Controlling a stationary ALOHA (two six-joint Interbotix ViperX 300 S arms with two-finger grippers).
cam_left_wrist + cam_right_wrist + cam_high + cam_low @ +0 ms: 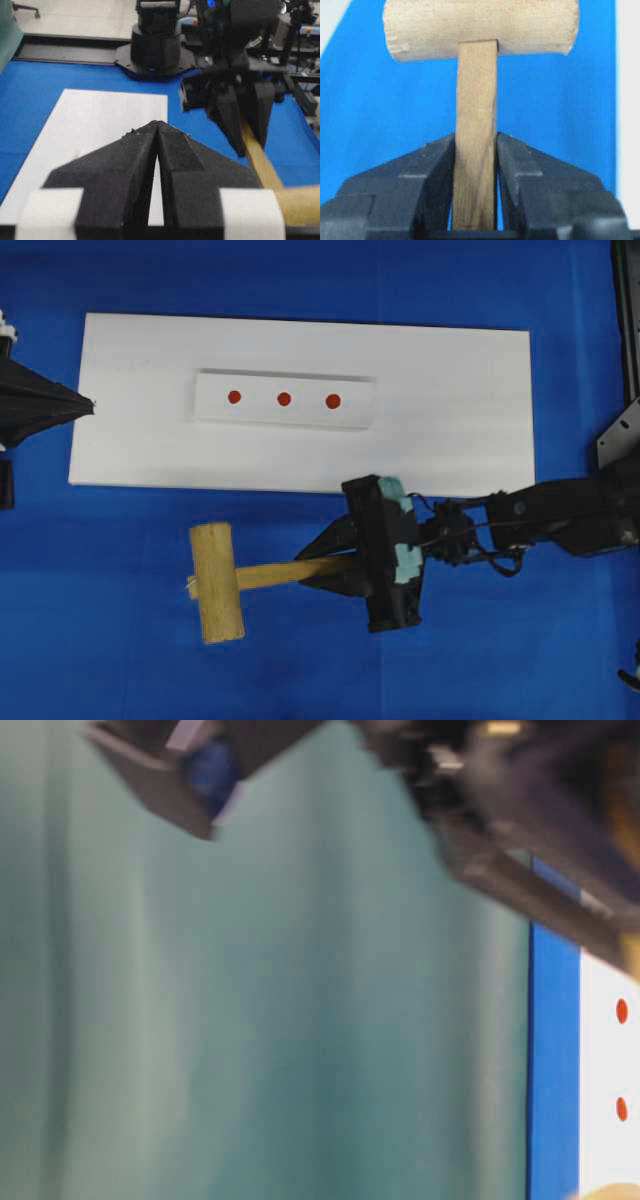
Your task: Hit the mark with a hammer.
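The left gripper (88,405) is sitting closed and empty at the left edge of the white board (130,440), its fingers pressed tip to tip in its own wrist view. The right gripper (335,562) is clamping the handle of the hammer (225,580) (its wrist view is showing both fingers tight against the wood), over the blue cloth (100,640) just off the board's near edge.

So the grasp is looking done; the swing and the strike are still waiting, and the hammer head is sitting well apart from the dots.

Counting left to right: one hammer, one white board, one raised strip (284,400) along the board's middle, and three red dots on it. The mark (333,400) is the rightmost dot, seemingly a shade bigger than the other two.
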